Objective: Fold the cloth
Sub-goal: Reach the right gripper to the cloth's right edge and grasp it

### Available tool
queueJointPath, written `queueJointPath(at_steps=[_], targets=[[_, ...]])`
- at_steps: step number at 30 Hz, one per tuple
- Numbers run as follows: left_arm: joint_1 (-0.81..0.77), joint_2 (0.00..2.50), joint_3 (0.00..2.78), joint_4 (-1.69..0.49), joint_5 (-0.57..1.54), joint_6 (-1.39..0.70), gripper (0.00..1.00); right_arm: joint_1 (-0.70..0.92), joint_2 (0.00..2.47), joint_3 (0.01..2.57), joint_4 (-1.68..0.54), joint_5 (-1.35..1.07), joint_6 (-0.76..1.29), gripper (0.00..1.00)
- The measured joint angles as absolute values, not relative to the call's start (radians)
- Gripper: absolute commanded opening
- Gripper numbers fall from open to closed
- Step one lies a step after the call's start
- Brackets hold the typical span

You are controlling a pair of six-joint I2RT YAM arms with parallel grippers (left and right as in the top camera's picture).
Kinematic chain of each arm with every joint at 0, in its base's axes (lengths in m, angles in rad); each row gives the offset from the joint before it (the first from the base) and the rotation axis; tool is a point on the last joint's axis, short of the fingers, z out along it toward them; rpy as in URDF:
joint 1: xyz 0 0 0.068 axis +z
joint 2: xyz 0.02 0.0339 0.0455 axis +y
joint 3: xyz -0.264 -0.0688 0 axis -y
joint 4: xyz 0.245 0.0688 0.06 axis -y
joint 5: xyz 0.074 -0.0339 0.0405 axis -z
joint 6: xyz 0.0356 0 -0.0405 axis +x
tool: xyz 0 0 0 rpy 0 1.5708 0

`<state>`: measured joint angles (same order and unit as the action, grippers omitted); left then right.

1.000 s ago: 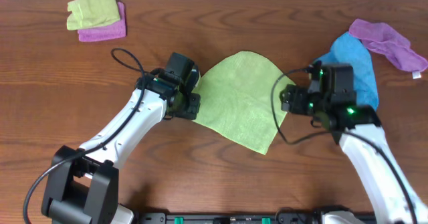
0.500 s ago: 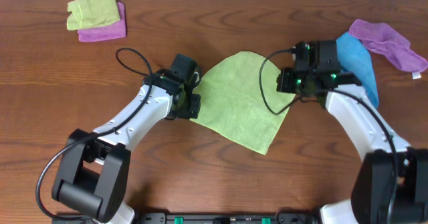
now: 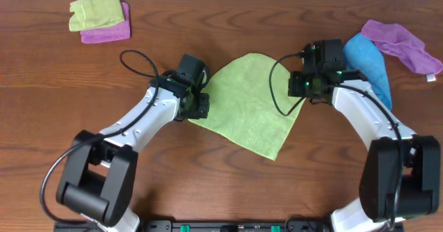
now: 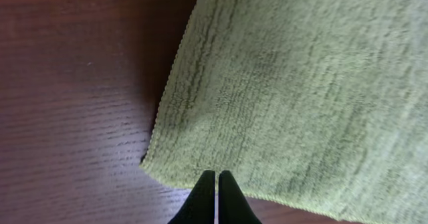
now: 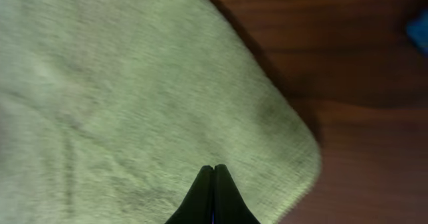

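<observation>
Grasp step: the cloth (image 3: 249,107) lies flat beside the blue cloth (image 3: 370,66). The left gripper (image 3: 199,107) jaws are shut above the cloth, near its corner farthest from the blue cloth; the right gripper (image 3: 304,88) jaws are shut above it, near the nearest. Next: grip both corners, lift evenly, fold across.

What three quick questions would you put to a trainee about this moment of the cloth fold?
1. True or false: the cloth is already folded in half.
2. Apart from that one, which cloth lies closest to the right gripper? A) the blue cloth B) a red cloth C) a white cloth
3. Fill in: the left gripper and the right gripper both have their jaws ____ above the cloth.

Key: 1 false, it lies spread open on the table; 2 A; 3 shut.
</observation>
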<state>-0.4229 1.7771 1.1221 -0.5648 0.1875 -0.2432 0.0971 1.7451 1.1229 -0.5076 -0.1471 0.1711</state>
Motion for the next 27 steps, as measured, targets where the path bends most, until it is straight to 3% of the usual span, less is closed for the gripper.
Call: queueJointPath(at_steps=[27], targets=[[-0.423,1.860,1.122,-0.516,0.216,-0.243,0.06,0.094,1.860,1.127,-0.494,-0.041,0.140,0.01]])
